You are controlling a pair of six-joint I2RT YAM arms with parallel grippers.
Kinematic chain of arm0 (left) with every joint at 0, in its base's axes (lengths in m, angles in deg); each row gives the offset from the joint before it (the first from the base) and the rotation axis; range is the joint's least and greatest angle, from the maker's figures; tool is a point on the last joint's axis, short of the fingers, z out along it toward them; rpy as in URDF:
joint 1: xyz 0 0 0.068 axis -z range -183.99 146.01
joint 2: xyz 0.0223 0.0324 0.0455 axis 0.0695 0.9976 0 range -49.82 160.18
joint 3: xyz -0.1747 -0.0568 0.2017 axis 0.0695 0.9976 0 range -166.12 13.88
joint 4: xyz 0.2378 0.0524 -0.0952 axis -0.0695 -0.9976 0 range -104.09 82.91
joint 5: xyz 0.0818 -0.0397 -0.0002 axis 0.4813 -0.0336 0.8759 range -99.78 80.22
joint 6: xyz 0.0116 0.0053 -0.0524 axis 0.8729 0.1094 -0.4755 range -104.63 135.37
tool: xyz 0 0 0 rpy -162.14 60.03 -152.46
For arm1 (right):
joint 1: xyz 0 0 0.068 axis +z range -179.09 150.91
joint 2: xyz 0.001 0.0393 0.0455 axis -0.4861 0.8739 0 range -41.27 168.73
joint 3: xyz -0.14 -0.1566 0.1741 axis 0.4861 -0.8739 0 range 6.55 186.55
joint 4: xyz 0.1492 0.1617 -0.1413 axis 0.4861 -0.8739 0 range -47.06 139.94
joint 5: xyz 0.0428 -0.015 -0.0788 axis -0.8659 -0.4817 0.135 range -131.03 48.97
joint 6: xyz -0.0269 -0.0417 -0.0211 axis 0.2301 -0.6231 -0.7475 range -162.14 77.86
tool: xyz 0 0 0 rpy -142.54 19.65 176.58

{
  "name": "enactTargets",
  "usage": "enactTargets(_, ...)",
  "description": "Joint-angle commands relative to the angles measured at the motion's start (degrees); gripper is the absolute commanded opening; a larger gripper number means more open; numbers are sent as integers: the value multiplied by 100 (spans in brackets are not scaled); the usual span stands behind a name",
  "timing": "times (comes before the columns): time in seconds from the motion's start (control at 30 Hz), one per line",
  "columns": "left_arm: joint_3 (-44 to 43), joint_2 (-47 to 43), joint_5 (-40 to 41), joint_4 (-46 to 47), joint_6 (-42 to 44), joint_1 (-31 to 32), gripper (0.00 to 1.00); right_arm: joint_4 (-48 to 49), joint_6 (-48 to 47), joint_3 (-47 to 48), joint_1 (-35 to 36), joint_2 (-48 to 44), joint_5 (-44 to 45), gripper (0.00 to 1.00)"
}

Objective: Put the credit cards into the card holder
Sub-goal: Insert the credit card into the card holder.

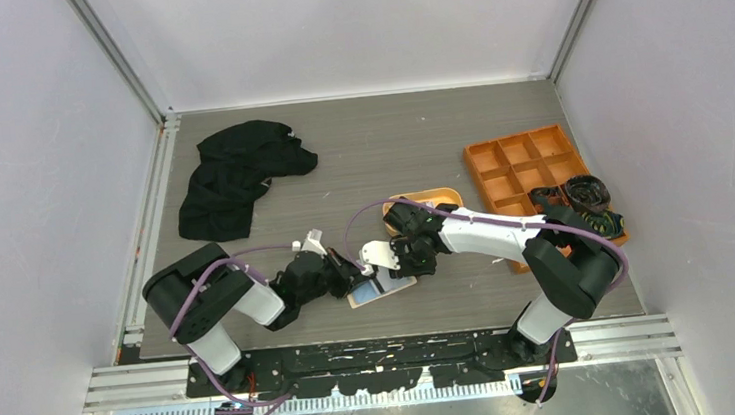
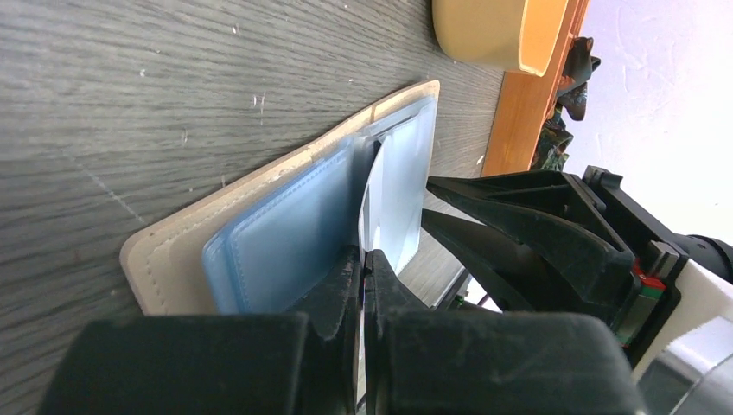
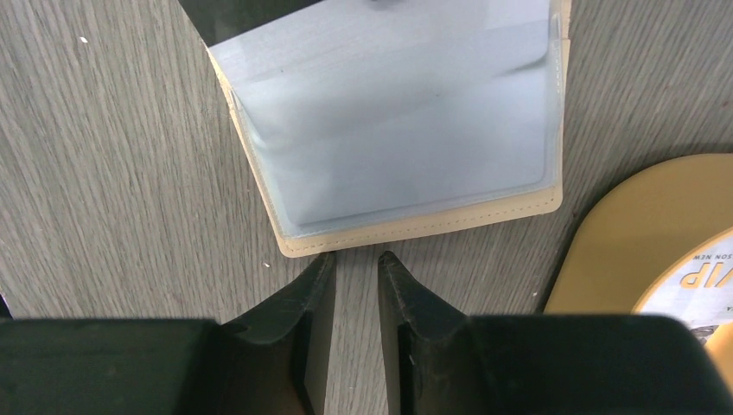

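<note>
Left wrist, left pincer [image 2: 363, 258] pinching card [image 2: 372, 192] over open card holder [image 2: 281, 232]

The grey table [image 1: 387, 135] bears a black cloth [image 1: 235, 174], orange compartmented box [image 1: 520, 164] and oval tray [image 1: 433, 199]. The card holder [image 1: 383, 288] lies open.

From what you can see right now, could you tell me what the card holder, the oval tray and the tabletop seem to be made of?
The card holder: probably faux leather, matte beige, judging by its stitched edge; pale blue-grey pockets look like soft plastic. The oval tray: smooth, matte orange plastic, apparently moulded. The tabletop: grey wood-grain, perhaps laminate.
</note>
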Motion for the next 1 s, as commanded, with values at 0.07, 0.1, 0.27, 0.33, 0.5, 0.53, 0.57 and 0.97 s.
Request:
enactTargets(0.07,-202,381,-187,34,247,28,0,-1,81,56,60,125,-71,30)
enactTargets(0.1,-238,421,-216,54,245,27,0,3,83,56,60,125,-73,30)
enactTargets(0.27,-283,515,-270,137,258,25,2,2,92,64,62,132,-64,31)
enactTargets(0.33,-282,517,-268,130,274,25,3,1,105,70,60,122,-64,31)
enactTargets(0.5,-369,636,-323,148,291,25,9,-59,202,140,65,52,-124,33)
enactTargets(0.53,-389,683,-348,185,282,25,10,-70,220,151,63,8,-133,34)
enactTargets(0.57,-407,721,-370,240,276,25,11,-71,235,160,62,-64,-135,36)
enactTargets(0.97,-405,779,-428,315,279,8,21,-243,206,131,30,-905,-228,53)
